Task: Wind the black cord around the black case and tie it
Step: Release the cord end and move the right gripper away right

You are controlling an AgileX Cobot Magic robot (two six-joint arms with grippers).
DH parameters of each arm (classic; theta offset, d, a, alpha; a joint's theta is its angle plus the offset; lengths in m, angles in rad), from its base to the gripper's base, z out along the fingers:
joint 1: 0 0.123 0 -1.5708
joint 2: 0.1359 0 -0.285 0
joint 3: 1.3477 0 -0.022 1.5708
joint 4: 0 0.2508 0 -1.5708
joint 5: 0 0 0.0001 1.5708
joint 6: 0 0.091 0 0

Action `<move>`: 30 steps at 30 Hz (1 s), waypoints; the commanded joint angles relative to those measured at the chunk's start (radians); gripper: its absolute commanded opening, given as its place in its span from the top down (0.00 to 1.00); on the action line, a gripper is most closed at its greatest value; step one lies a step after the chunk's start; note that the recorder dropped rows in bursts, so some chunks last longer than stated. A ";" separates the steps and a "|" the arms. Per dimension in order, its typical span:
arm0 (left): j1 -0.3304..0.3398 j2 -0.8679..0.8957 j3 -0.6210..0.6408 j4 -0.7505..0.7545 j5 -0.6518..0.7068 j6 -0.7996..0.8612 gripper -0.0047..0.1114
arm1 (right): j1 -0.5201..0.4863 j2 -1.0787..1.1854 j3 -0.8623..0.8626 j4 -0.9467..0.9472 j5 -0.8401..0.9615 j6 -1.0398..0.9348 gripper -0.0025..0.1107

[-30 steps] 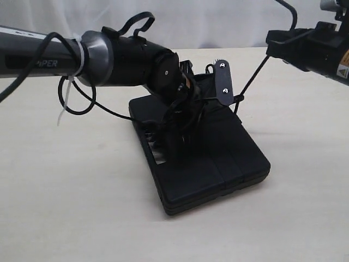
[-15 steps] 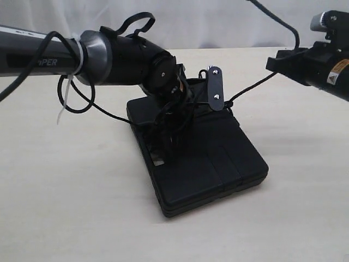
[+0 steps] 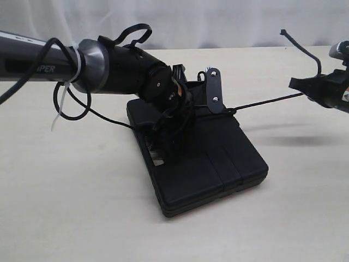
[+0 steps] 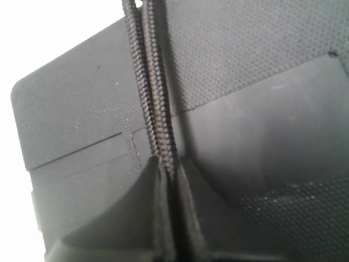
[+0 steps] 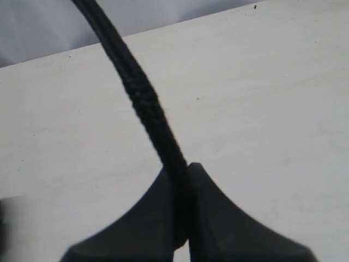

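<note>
The black case lies flat on the table in the exterior view. My left gripper is pressed close over the case's far end, shut on two strands of the black cord that run side by side across the textured lid. In the exterior view this gripper sits amid cord loops. A strand of the cord stretches taut from the case to my right gripper, which is shut on the cord above the bare table. The cord's free end curls upward.
The light table spreads around the case. The left arm's glossy cables and a white zip tie hang left of the case. A white backdrop closes the far side.
My right gripper has moved right and lower, away from the case, drawing its strand of cord taut. The left gripper has stayed on the case, shifting only slightly.
</note>
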 commanded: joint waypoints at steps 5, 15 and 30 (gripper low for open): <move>0.036 0.025 0.023 0.000 0.228 -0.006 0.96 | -0.019 -0.002 -0.009 0.072 -0.012 -0.018 0.94; 0.027 0.025 0.023 -0.062 0.202 0.010 0.96 | -0.019 0.062 -0.009 0.158 -0.003 -0.089 0.94; 0.014 -0.026 0.023 -0.219 0.073 0.027 0.53 | -0.019 0.061 -0.009 0.158 -0.024 -0.078 0.94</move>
